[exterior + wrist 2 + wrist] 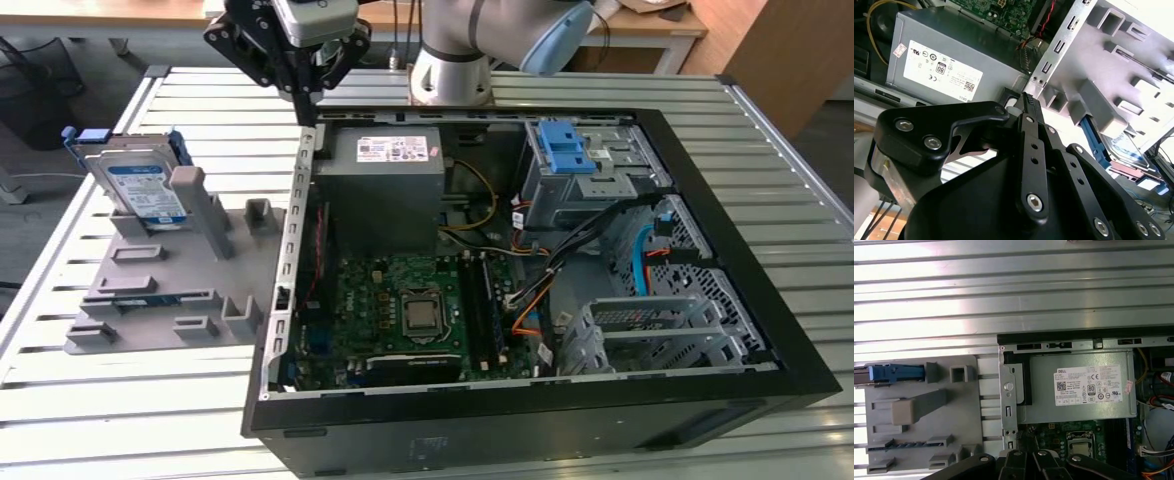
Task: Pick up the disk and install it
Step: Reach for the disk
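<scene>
- My gripper (pixel 310 104) hangs over the far rim of the open PC case (pixel 534 432), above the corner by the power supply (pixel 387 172).
- Jaws are pressed together with nothing between them.
- The disk (pixel 139 190) is not picked yet. It stands upright on edge in a slot of the grey fixture plate (pixel 160 295), on the slatted table (pixel 134 420), to the exterior view's left of the case.
- It is well apart from me.
- In the first wrist view I see it edge-on, as the blue carrier frame (pixel 896 373) at the fixture's corner.
- The blue-latched drive cage (pixel 581 165) sits inside the case, on the far side of the power supply from the disk.
- Handling, my estimate:
  - Rigid metal body, dense for its size, so it won't flex.
  - The bare silver faces are probably slick, and the plastic carrier should give a better bite.
  - It is likely shock-sensitive, so no knocks against the fixture.
- Grip, my estimate: pinch across the two flat faces at the upper part standing clear of the slot, centred so it doesn't swing.
- Keep off the connector end and any thin carrier tabs, which could snap.
</scene>
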You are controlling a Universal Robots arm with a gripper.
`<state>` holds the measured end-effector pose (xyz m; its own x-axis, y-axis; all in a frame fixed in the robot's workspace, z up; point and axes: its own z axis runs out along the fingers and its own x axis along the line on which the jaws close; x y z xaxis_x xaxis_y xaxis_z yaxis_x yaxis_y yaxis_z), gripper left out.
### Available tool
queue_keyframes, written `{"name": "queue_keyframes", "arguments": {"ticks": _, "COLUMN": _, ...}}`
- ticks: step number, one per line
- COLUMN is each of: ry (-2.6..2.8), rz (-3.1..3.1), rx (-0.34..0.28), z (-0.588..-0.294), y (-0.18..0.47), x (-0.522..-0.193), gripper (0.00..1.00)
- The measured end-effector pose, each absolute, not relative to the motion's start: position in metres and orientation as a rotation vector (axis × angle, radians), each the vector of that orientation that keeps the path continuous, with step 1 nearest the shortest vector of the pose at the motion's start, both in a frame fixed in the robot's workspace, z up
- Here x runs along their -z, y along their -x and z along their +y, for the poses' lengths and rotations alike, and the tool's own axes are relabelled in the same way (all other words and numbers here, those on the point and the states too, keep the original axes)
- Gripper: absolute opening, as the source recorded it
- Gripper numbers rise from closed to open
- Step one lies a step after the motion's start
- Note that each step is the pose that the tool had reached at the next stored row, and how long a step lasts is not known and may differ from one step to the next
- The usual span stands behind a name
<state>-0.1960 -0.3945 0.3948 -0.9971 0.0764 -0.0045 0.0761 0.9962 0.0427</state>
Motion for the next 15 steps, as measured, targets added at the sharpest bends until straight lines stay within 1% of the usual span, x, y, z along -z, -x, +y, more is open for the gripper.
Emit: {"name": "queue_keyframes", "arguments": {"ticks": 15, "ry": -0.119, "rz": 3.132, "rx": -0.067, "z": -0.3881, "y": 0.2049, "x": -0.3948, "gripper": 0.11}}
